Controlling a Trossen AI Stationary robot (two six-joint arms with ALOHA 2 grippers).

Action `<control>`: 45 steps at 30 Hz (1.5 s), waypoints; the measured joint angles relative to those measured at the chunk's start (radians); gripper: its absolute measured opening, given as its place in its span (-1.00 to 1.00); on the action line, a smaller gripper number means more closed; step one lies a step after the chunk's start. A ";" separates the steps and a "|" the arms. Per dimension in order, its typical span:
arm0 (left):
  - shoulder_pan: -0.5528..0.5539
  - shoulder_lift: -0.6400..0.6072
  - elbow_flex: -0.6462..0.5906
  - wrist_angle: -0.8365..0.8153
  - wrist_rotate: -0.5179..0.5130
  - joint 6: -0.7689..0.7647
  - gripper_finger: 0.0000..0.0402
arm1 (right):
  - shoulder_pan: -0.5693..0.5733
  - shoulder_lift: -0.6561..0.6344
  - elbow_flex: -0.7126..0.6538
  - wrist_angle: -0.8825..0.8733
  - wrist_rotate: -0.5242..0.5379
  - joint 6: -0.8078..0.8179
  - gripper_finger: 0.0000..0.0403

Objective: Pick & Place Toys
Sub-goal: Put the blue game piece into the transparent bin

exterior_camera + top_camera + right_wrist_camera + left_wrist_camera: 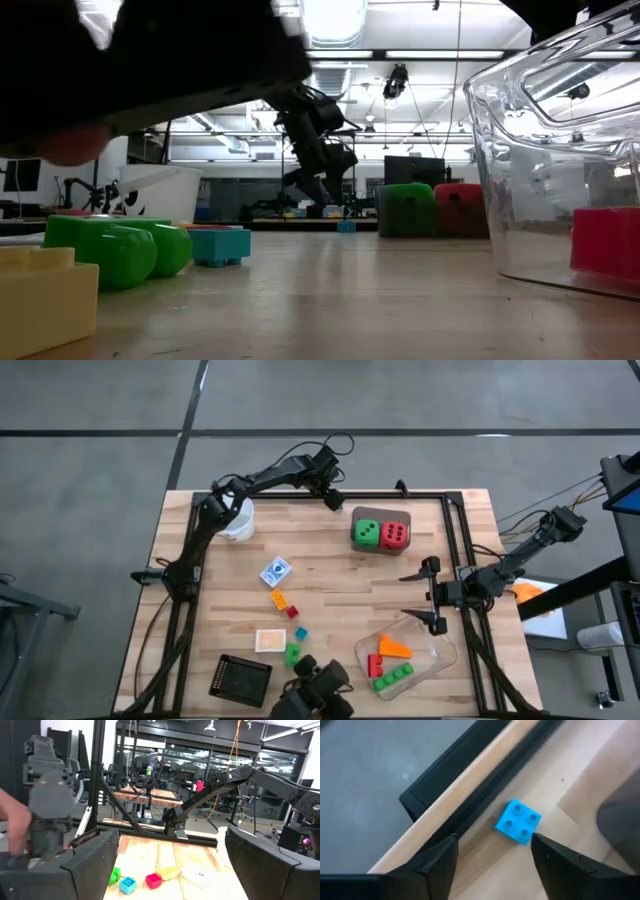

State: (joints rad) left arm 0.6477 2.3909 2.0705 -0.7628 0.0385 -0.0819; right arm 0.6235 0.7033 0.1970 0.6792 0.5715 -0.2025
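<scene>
Wooden table (330, 595) filling the middle of the high view, green die (366, 533) and red die (395, 535) touching side by side at its upper right. Right pincer (432, 596) at right of centre, spread wide and empty. Left pincer (492, 857) at the top edge, parted around a small blue brick (518, 821) lying beside the black rail (470, 780), not gripping it.

A dark blurred mass (150, 60) is filling the upper left of the low view, hiding the room there. The clear tray (560, 150) is running off the right edge. At the lower left, a yellow brick (45, 295) is getting cropped. In the left wrist view, a grey blur (620, 820) is sitting at the right edge, unidentifiable.
</scene>
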 joint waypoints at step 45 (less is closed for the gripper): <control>0.004 0.069 0.013 0.043 0.138 0.380 -1.00 | 0.000 0.000 -0.001 -0.003 0.038 -0.004 0.77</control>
State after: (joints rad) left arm 0.6518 2.4599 2.0830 -0.7199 0.1764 0.2976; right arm 0.6235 0.7036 0.1963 0.6765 0.6098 -0.2066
